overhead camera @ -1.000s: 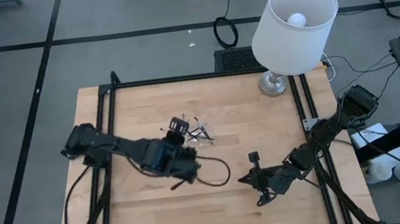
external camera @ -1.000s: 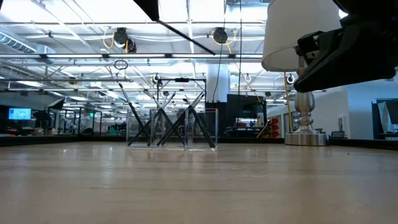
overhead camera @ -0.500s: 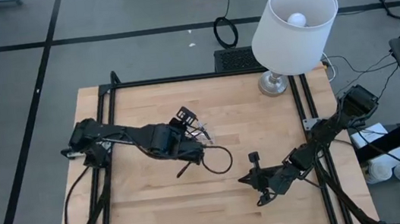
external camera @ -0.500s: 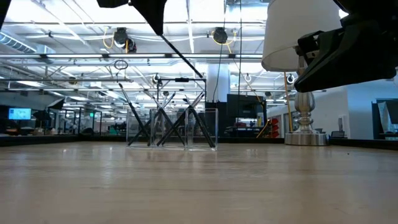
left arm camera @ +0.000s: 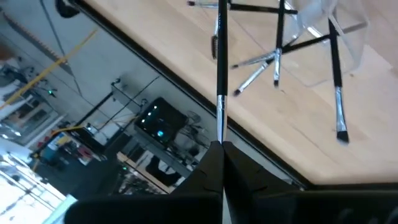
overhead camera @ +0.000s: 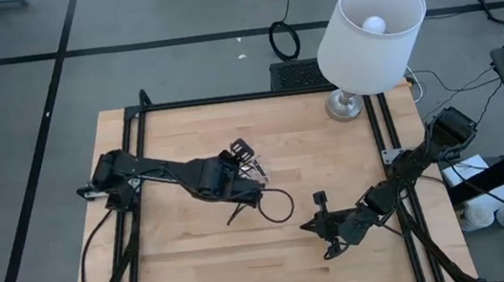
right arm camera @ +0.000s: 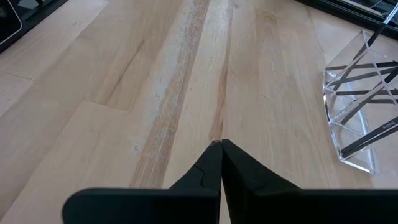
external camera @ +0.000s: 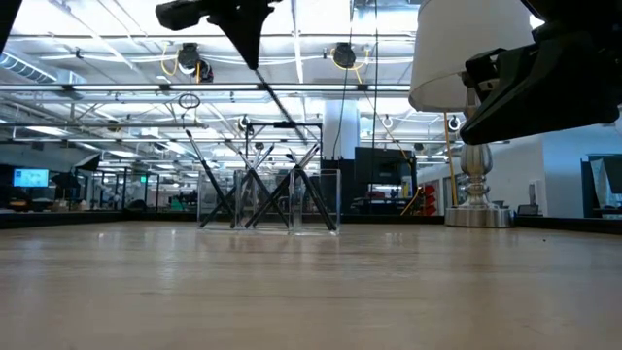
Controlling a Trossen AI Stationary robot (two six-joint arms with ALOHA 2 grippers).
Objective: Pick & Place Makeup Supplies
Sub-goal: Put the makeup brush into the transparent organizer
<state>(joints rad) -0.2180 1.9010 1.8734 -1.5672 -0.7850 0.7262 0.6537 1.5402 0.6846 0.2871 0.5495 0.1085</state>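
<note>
My left gripper [left arm camera: 221,144] is shut on one thin dark makeup stick [left arm camera: 220,68], lifted above the table. In the low view the gripper [external camera: 253,58] hangs high at the left. The stick [external camera: 277,97] slants down from it toward the clear plastic tray [external camera: 268,199]. Several more sticks [left arm camera: 277,53] lean crossed against the walls of that tray [overhead camera: 253,167] at mid-table. My right gripper [right arm camera: 221,144] is shut on nothing and hovers low over bare wood, right of and nearer than the tray [right arm camera: 357,118]. My left gripper pinches the stick between its two fingers by the silvery section at one end [left arm camera: 219,127]. The fingers slant downward and the stick runs straight on from their tips, along them. The stick is clear of the table, with its dark free end [left arm camera: 221,18] toward the tray.
A white-shaded lamp [overhead camera: 369,21] stands on its silver base [overhead camera: 344,106] at the far right corner. A black cable loop [overhead camera: 275,205] hangs beside my left arm. Black frame rails [overhead camera: 136,174] run along the table's sides. Bare wood lies near and left.
My left gripper has carried the stick toward the table's right edge and the tray, sinking a little. It has rolled about its own line, so the stick now slants more steeply in the low view. It stays shut on the stick.
</note>
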